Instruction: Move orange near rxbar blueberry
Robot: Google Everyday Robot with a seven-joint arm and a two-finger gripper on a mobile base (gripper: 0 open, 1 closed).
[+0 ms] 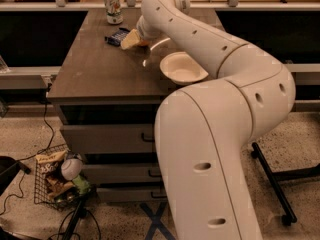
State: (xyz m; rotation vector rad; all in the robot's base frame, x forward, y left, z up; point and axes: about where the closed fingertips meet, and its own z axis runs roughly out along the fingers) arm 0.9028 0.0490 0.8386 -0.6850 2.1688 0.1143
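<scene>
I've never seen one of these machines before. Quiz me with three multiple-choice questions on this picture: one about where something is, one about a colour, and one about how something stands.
1. Where is the gripper?
A) beside the rxbar blueberry, toward the far end of the table
B) hanging below the table's near edge
C) raised high above everything

2. What colour is the bowl?
A) red
B) white
C) black

3. How does the drink can stand?
A) on its side
B) upside down in the bowl
C) upright

Answers:
1 A: the arm reaches across the table and ends right next to the dark blue bar.
2 B: its pale rim and inside stand out against the dark brown top.
3 C: it stands tall at the far edge.
</scene>
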